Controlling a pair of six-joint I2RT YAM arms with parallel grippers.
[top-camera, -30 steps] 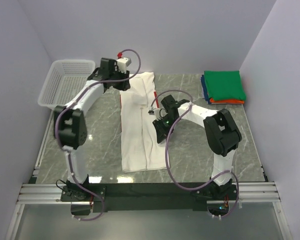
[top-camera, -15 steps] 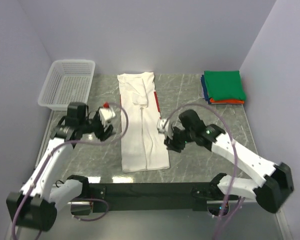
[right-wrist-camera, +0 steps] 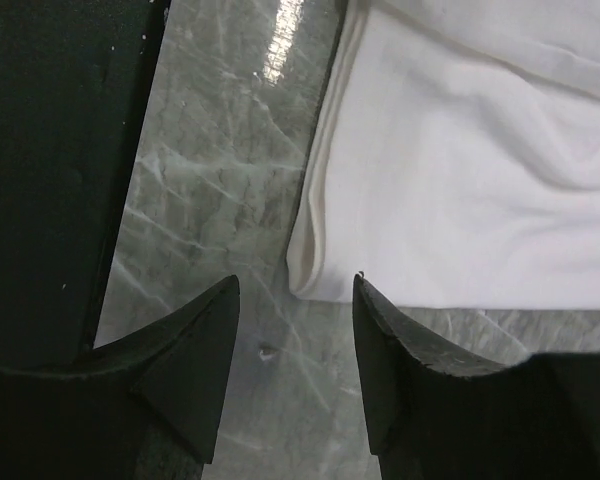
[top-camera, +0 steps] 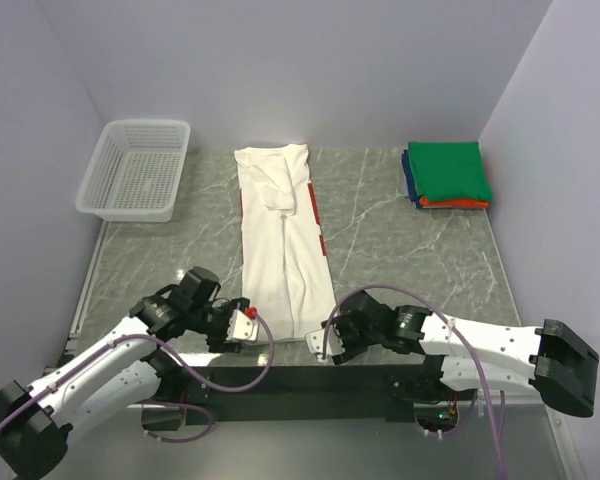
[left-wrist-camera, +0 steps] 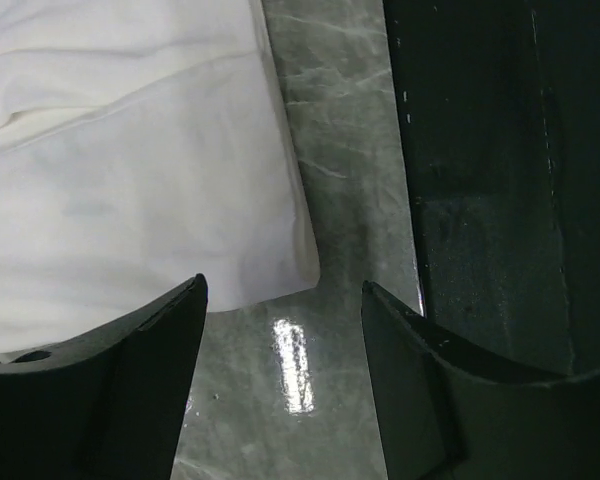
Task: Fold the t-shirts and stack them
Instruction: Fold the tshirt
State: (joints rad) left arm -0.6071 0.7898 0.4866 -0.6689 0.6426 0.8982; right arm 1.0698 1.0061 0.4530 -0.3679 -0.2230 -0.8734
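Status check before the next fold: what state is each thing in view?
White short-sleeved cloth tee: folded lengthwise into a long strip, flat on the table.
Folded green tee: top of the far-right stack.
Folded blue tee: under it, edge showing.
Folded orange tee: under it, edge showing.
White plastic mesh basket: upright, empty.
Left gripper: open, at the strip's near left corner.
Right gripper: open, at its near right corner.

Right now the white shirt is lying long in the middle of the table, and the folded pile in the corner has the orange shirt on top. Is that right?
Almost. The white shirt does lie long in the middle of the table, but the green shirt is on top of the folded pile. The orange shirt peeks out at the bottom. The top external view shows it.
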